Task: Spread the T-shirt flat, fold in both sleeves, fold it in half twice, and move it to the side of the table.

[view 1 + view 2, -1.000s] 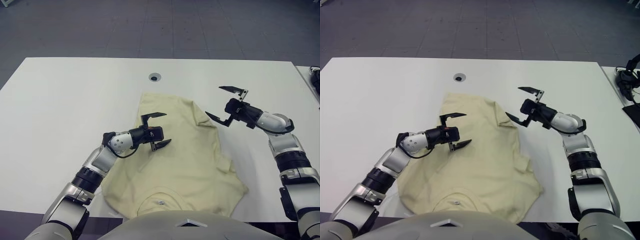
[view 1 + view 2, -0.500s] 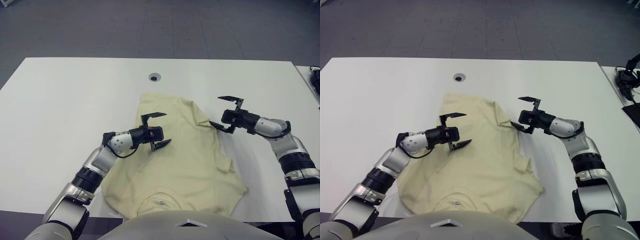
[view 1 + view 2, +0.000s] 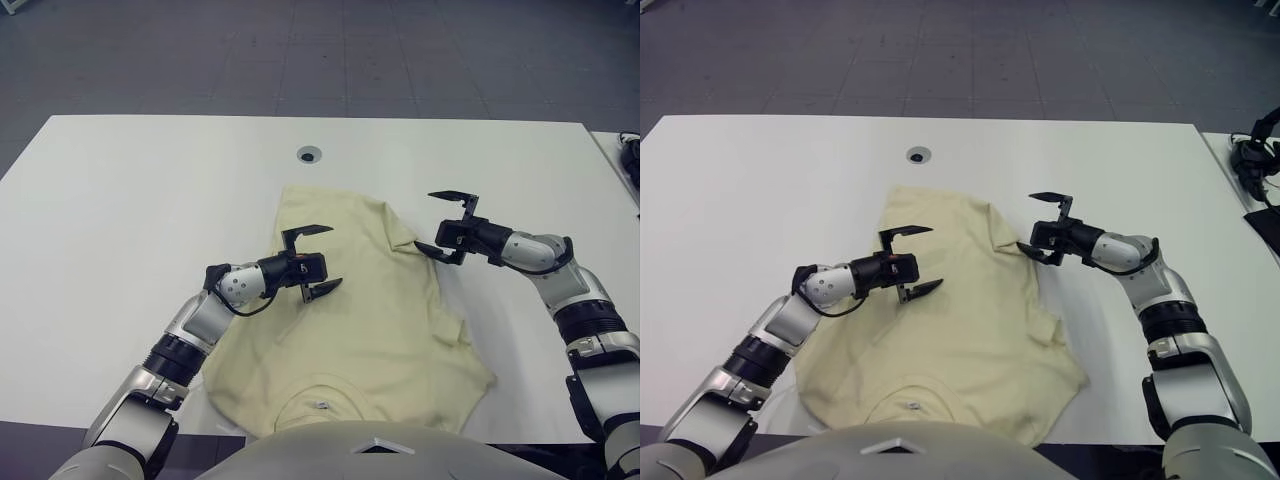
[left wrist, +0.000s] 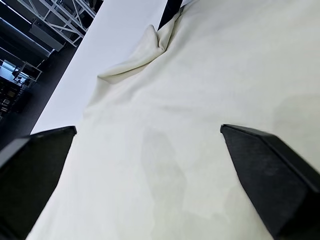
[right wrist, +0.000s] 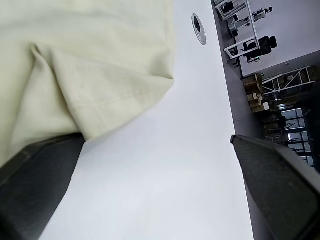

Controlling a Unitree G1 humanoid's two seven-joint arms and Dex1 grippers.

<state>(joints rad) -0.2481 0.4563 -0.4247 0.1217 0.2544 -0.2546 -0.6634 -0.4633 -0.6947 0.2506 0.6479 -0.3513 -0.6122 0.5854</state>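
A pale yellow T-shirt [image 3: 360, 320] lies rumpled on the white table [image 3: 120, 220], its collar at the near edge and its far part bunched with a folded flap [image 3: 405, 235] on the right side. My left gripper [image 3: 315, 260] hovers open just above the shirt's left middle; cloth [image 4: 165, 125] fills the space below its fingers. My right gripper [image 3: 440, 222] stands open at the shirt's right edge, its lower finger down by the flap's corner [image 5: 95, 132], the upper finger raised over bare table.
A round cable hole [image 3: 310, 154] sits in the table beyond the shirt. Black cabling [image 3: 1252, 150] lies on a neighbouring surface at the far right. Bare table spreads to the left, right and far side of the shirt.
My right gripper has dropped and moved left from above the table to the shirt's right edge. The left arm and the shirt have stayed where they were.
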